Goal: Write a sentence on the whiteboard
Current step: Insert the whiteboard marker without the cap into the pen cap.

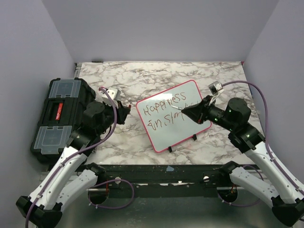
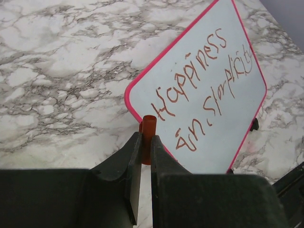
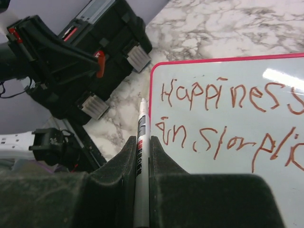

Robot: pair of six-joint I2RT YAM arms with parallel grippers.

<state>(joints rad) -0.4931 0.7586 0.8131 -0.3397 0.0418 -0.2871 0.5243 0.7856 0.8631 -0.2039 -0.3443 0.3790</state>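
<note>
Two lines of lettering, the sentence (image 1: 164,107), fill the whiteboard (image 1: 178,134) at the middle of the desk (image 1: 142,80). Its long axis runs from 8 to 2 o'clock. The right fingers (image 3: 164,175) grasp a white marker (image 3: 141,137) whose tip points to 10 o'clock over the board. The left fingers (image 2: 134,161) are clenched on a red cap (image 2: 149,128).

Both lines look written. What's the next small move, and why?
Probably bring the right tool with its marker toward the cap clamped in the left tool: the sentence on the whiteboard looks finished, and the tip is bare.
</note>
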